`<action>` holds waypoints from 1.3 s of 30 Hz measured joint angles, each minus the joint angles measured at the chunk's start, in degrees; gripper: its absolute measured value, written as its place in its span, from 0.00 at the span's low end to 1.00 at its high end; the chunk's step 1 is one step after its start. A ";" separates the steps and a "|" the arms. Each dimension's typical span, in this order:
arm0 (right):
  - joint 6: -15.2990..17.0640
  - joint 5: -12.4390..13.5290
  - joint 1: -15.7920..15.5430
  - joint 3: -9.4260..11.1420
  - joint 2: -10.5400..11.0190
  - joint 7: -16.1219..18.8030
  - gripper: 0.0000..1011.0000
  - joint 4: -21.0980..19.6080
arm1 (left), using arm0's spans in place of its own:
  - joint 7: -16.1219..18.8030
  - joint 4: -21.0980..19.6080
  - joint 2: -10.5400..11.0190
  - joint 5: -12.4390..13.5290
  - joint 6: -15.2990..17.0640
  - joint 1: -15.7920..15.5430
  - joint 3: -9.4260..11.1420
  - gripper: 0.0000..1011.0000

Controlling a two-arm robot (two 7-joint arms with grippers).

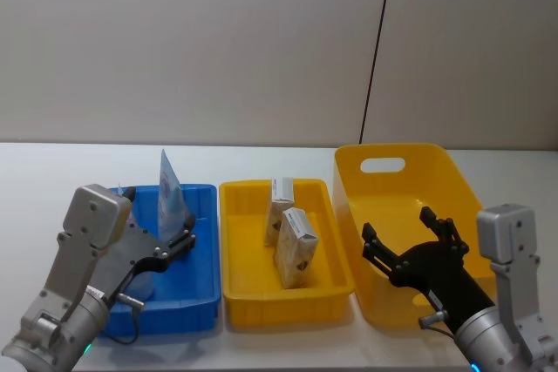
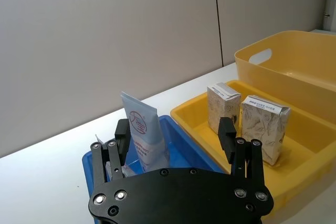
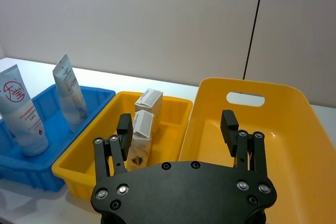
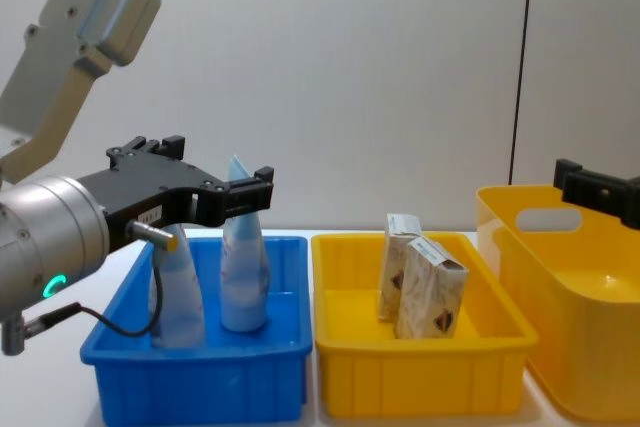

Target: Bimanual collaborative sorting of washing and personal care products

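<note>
A plain grey wall (image 1: 218,41) with one dark vertical seam (image 1: 377,50) stood behind a white desk (image 1: 78,167). Three glossy plastic containers with rounded rims sat side by side on the desk. A shallow blue bin (image 1: 192,294) was on the left, a shallow yellow tray (image 1: 248,280) in the middle, and a deeper yellow tub (image 1: 397,189) with a slot handle on the right.

Two tubes stood cap-down in the blue bin, one tube (image 4: 243,282) nearer the tray and the other tube (image 4: 178,302) beside it. Both were soft, pale blue-white and tapered, thick at the white cap and thinning to a flat crimped end on top. One of them carried a round red logo.

Two cartons stood upright in the tray, the rear carton (image 1: 279,211) touching the front carton (image 1: 296,250). They were small cream boxes with a faint leafy print, white printed tops and a dark diamond mark low on the face.

The left hand (image 2: 175,129), black metal with visible bolts, hung over the blue bin with its fingers spread wide. One finger was just beside a tube's upper part; whether it touched I cannot tell. The right hand (image 1: 399,226) hovered over the tub, also spread wide and holding nothing.
</note>
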 joint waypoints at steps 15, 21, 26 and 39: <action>0.00 0.00 0.00 0.00 0.00 0.00 0.99 0.00 | 0.00 0.00 0.00 0.00 0.00 0.00 -0.01 0.99; 0.00 0.00 0.00 0.00 0.00 0.00 0.99 0.00 | 0.00 0.00 0.00 0.00 0.00 0.00 0.00 0.99; 0.00 0.00 0.00 0.00 0.00 0.00 0.99 0.00 | 0.00 0.00 0.00 0.00 0.00 0.00 0.00 0.99; 0.00 0.00 0.00 0.00 0.00 0.00 0.99 0.00 | 0.00 0.00 0.00 0.00 0.00 0.00 0.00 0.99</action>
